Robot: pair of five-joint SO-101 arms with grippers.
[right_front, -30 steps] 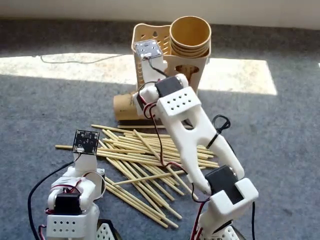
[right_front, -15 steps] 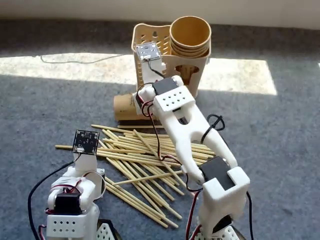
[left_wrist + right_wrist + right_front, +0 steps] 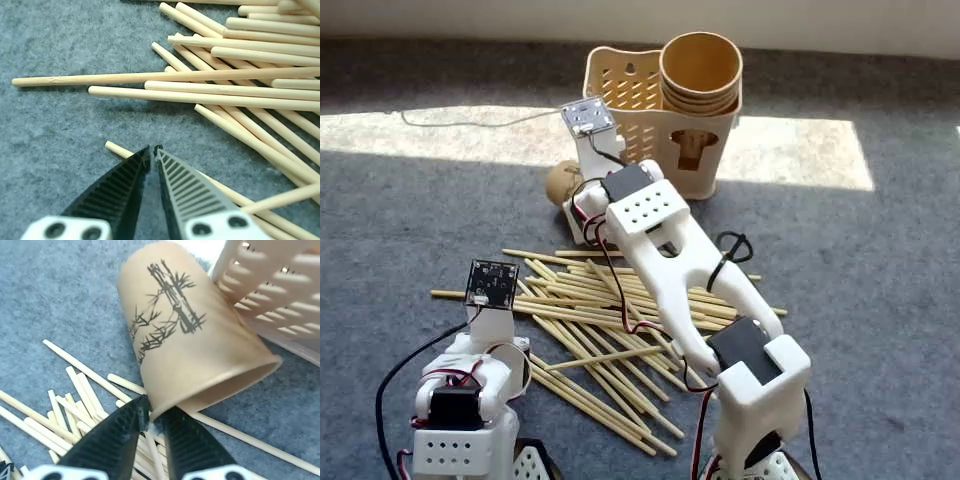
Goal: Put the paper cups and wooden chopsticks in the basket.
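The right wrist view shows the right gripper [image 3: 149, 415] pinching a paper cup's [image 3: 185, 340] rim just beside the basket [image 3: 665, 135]. The left gripper [image 3: 151, 150], pressed together, hangs over chopsticks [image 3: 240, 95] farther from the basket.

Right arm [image 3: 672, 262] stretched forward, right tool [image 3: 150, 416] clamped, left tool [image 3: 151, 151] closed

free: bare grey carpet [image 3: 400, 250] left of the pale wooden chopsticks [image 3: 610, 300], also right of the beige slotted plastic basket [image 3: 665, 140] | basket: left half open, right half filled by a stack of tan paper cups [image 3: 700, 65] | blocked: my right arm [image 3: 665, 255] crosses above the chopsticks; basket wall just beside the bamboo-printed tan paper cup [image 3: 190, 340] pinched in my right pincer [image 3: 150, 415] | my left pincer [image 3: 151, 149]: tips together, one chopstick beneath, many more beyond it
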